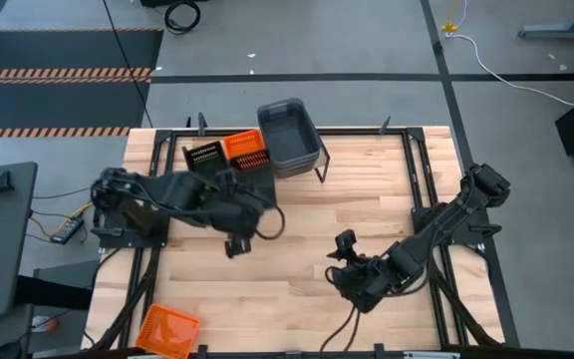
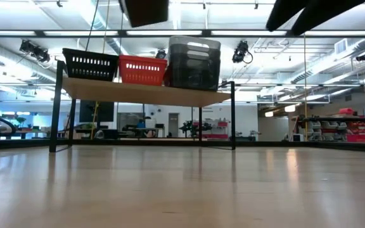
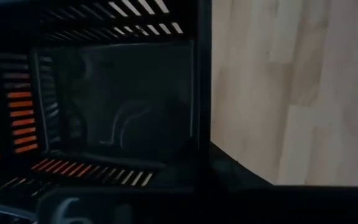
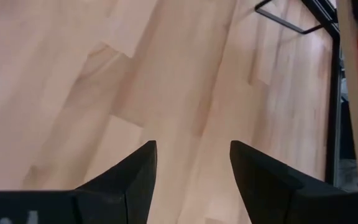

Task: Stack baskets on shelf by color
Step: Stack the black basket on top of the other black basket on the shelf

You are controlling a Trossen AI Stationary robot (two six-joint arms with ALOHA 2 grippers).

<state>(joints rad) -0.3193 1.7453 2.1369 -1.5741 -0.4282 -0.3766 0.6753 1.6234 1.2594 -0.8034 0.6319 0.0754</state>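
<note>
1. Because the sorting is by colour, the big light-wood surface (image 1: pixel 297 249) lies mostly bare, and the work gathers at its 12 o'clock edge in the high view.
2. There stands the low shelf with a pale plank top on thin black legs (image 2: pixel 146 93), which carries a row of three colours side by side.
3. The deep dark-grey plastic bin (image 1: pixel 291 137) sits at the 1 o'clock end of that row, seemingly several bins nested together, judging by the low view.
4. The shallow orange slatted basket (image 1: pixel 245 151) stands just beside it, in the middle, so that each colour keeps its own pile.
5. The black perforated basket (image 1: pixel 203 155) takes the 11 o'clock end, touching the orange one.
6. One more orange basket (image 1: pixel 167 330) lies apart at the 7 o'clock corner; it looks unsorted and probably belongs on the orange pile.
7. The left hand (image 1: pixel 235 244) hangs near the middle, at about 10 o'clock; its wrist view is filled by a dark slatted basket (image 3: pixel 123 106), which it is not holding.
8. The right hand (image 4: pixel 191 168) waits at 5 o'clock, fingers half open over bare wood, holding nothing.
</note>
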